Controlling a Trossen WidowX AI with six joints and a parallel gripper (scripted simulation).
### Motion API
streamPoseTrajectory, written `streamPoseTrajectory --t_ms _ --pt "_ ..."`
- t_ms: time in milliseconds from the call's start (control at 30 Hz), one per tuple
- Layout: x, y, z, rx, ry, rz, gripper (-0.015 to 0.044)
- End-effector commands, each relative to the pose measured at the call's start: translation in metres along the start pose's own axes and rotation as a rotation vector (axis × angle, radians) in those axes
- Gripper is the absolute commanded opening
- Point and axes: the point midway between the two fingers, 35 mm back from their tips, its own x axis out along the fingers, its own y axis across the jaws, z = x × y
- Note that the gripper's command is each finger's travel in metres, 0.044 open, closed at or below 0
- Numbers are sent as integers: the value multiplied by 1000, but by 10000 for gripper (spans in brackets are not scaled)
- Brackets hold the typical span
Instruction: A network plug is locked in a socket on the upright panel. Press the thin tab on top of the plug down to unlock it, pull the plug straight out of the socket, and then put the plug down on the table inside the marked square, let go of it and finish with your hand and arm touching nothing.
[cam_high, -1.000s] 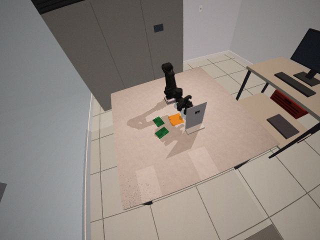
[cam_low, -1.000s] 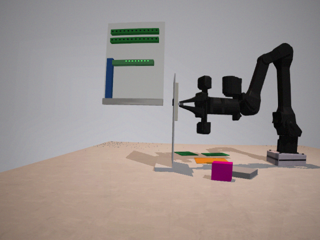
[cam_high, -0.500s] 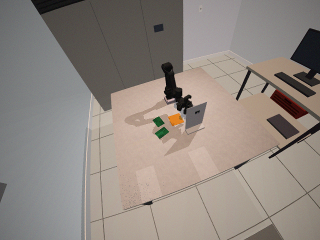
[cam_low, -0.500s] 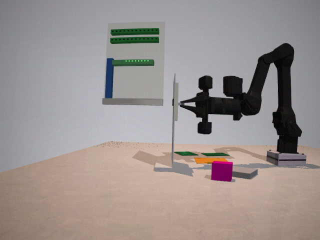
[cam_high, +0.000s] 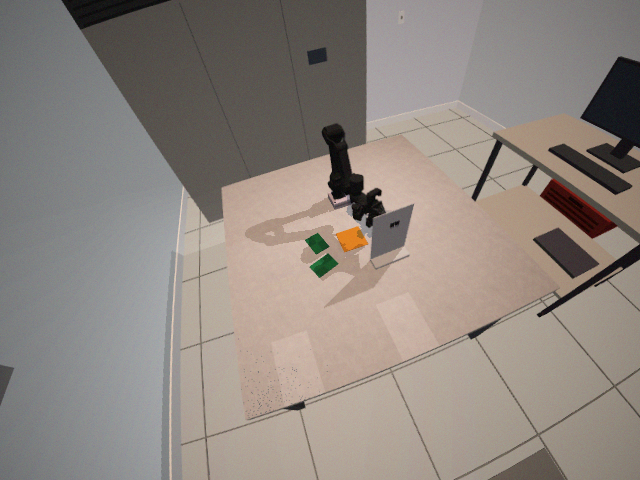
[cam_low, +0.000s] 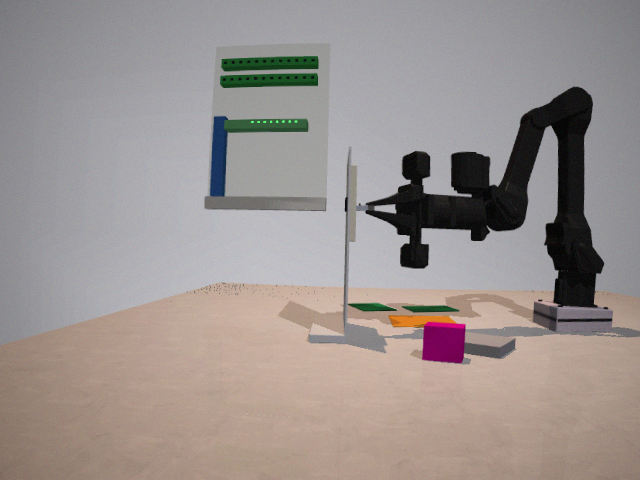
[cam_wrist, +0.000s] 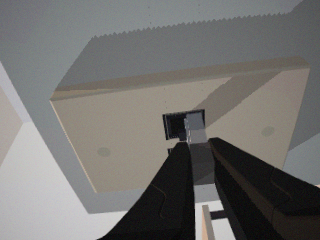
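Note:
The upright grey panel (cam_high: 392, 242) (cam_low: 346, 279) stands on the table and carries a beige plate (cam_low: 352, 175) (cam_wrist: 114, 127) with the dark socket (cam_wrist: 172, 127). The small grey plug (cam_low: 361, 207) (cam_wrist: 194, 122) sticks out of the socket towards the arm. My gripper (cam_low: 368, 207) (cam_wrist: 198, 150) reaches in level from the right and is shut on the plug, one finger above it and one below. How deep the plug sits in the socket I cannot tell. The orange marked square (cam_high: 352, 239) (cam_low: 421, 320) lies on the table below the arm, beside the panel's foot.
Two green patches (cam_high: 314, 242) (cam_high: 323, 265) lie left of the orange square. A magenta cube (cam_low: 443, 342) and a flat grey block (cam_low: 491, 344) sit near it. The arm's base (cam_low: 572, 316) stands at the right. A board with green strips (cam_low: 268, 160) hangs behind the panel.

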Motion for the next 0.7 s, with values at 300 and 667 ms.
streamPoseTrajectory --t_ms 300,667 --pt "-8 0 -2 5 2 -1 0" --pt "-14 0 -3 5 2 -1 0"
